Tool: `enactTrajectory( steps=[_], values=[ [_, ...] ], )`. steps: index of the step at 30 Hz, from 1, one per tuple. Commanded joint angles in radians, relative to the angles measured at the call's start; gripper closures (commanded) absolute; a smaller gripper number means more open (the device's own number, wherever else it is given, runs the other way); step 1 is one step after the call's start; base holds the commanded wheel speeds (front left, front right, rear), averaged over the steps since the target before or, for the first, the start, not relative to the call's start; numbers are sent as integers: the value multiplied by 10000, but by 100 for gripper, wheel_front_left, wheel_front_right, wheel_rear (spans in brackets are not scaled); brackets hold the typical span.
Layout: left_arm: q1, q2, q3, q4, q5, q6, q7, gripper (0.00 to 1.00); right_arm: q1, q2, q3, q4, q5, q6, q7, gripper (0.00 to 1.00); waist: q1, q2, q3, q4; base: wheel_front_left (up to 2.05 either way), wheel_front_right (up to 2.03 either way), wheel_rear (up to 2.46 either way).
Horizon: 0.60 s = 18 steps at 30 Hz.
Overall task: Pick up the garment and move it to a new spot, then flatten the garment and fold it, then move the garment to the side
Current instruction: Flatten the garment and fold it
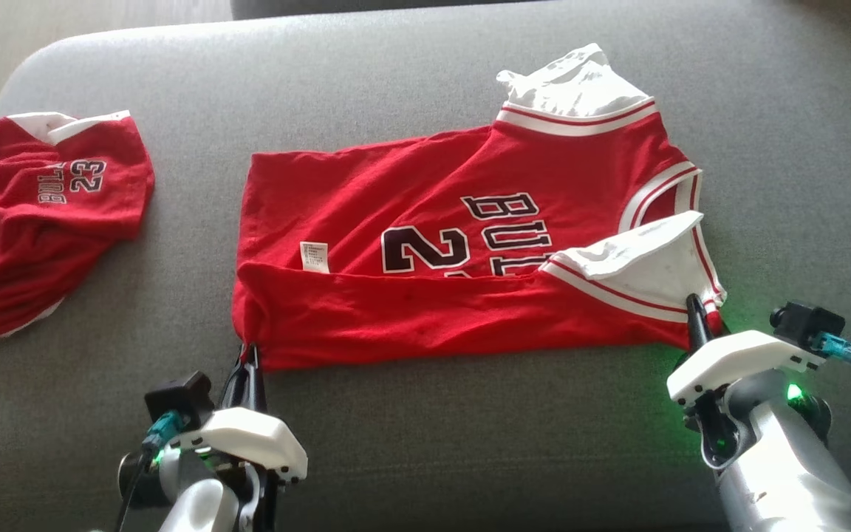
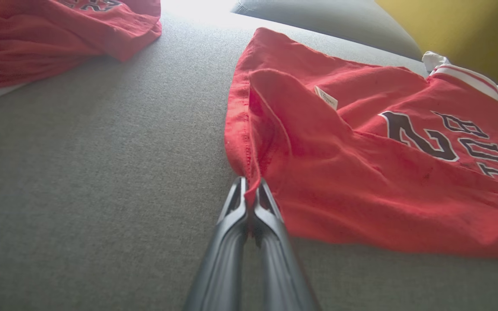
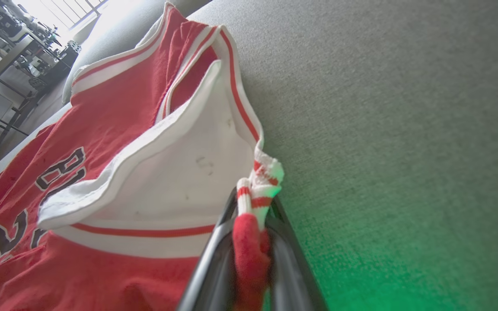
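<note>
The garment [image 1: 433, 214], a red jersey with white trim and dark lettering, lies spread across the grey cushion [image 1: 470, 443]. Its near long edge is folded over onto itself. My left gripper [image 1: 248, 355] is shut on the near left hem corner; in the left wrist view the red hem [image 2: 249, 142] runs up from between the pinched fingertips of that gripper [image 2: 251, 185]. My right gripper [image 1: 694, 307] holds the near right shoulder corner. In the right wrist view, bunched red and white striped trim [image 3: 260, 181] sits squeezed between the fingers of that gripper [image 3: 255, 198].
A second red jersey [image 1: 34, 222] lies crumpled at the cushion's left end, also seen at the upper left of the left wrist view [image 2: 37, 39]. Bare grey cushion stretches in front of the garment and to its right. Shelving and floor show beyond the cushion's far edge [image 3: 7, 56].
</note>
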Motion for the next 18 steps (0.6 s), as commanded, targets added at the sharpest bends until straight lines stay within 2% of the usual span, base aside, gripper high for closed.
enactTrajectory(
  steps=[1, 11, 18],
  values=[
    [-112, 116, 361, -195, 96, -2, -59, 100, -262, 31, 282, -125, 82, -2, -167, 100, 0, 0, -130, -22, 0, 0, 0],
    [413, 116, 541, -62, 325, -151, -59, 100, 149, 32, 338, -165, 532, -2, -343, 100, 0, 0, -788, -158, 0, 0, 0],
    [1414, 124, 858, -45, 410, -247, -59, 100, 1121, 32, 262, -355, 785, -2, -50, 100, 0, 0, -1591, -379, 0, 0, 0]
  ],
)
